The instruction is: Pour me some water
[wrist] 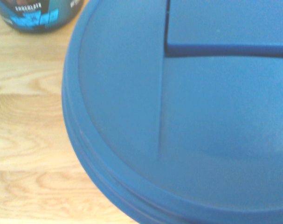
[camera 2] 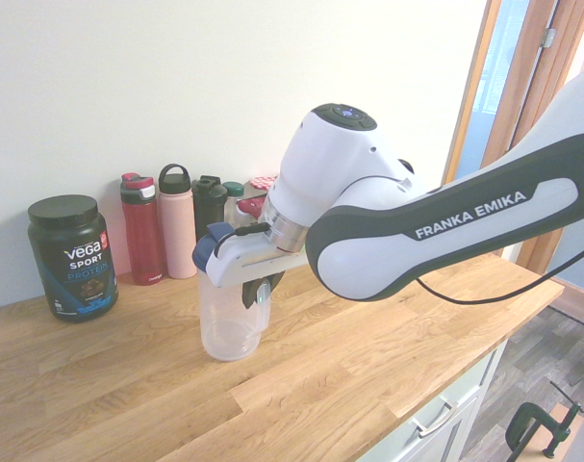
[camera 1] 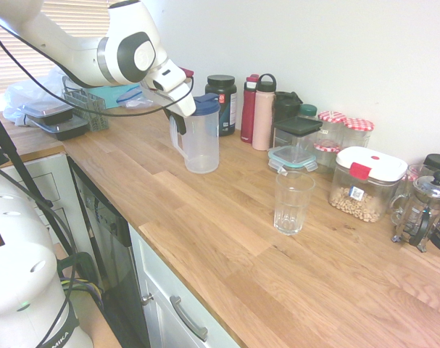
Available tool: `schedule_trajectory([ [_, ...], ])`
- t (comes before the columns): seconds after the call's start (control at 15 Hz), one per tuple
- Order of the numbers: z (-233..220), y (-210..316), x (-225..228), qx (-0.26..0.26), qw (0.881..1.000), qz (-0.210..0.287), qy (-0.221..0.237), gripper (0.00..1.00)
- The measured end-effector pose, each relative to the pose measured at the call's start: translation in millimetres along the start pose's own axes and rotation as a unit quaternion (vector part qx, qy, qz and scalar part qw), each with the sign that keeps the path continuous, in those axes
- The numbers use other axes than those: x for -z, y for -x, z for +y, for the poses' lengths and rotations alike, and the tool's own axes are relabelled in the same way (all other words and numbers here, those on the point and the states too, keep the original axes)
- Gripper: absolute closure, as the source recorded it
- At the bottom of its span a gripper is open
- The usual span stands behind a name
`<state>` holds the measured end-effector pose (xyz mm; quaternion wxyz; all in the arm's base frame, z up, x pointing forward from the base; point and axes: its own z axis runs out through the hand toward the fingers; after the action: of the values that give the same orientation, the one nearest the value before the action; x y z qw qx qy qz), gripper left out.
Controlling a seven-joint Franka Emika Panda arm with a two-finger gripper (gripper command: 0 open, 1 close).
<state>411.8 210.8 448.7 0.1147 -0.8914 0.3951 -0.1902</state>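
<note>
Jaws are clamped right down on the translucent handle of the jug (camera 1: 201,138), up near its lid (wrist: 188,116), with the gripper (camera 1: 177,123) angled steeply down onto it from the left in the first exterior view. You can see the dark fingers themselves, they're at the handle. The jug stands upright on the wooden bench (camera 1: 227,239), base flat on the wood. It's tall, translucent plastic, and the water is basically invisible from here, so I can't tell how much is in it.

Wrist view is almost all blue lid, slightly soft focus, with bench planks beside it and the bottom of the dark protein tub (wrist: 36,16) poking into one corner.

Moving out: right of the jug and nearer the camera stands the ribbed clear glass (camera 1: 292,201), upright, well apart from the jug. Behind the jug along the far wall sit the protein tub (camera 1: 221,101), a red bottle (camera 1: 248,109) and a pink bottle (camera 1: 263,112) side by side, then a dark-lidded clear container (camera 1: 296,138). Further right is a white-lidded box (camera 1: 366,183) holding some tan bits, and a French press (camera 1: 422,210) at the edge.
</note>
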Motion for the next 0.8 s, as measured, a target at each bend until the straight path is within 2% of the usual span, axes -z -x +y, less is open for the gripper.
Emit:
schedule_trajectory([
  [0.33, -2, -4, 5, -0.007, 1.0, -0.006, -0.001, 0.0],
  [0.8, 2, 1, 32, -0.004, 1.0, -0.006, 0.022, 0.0],
])
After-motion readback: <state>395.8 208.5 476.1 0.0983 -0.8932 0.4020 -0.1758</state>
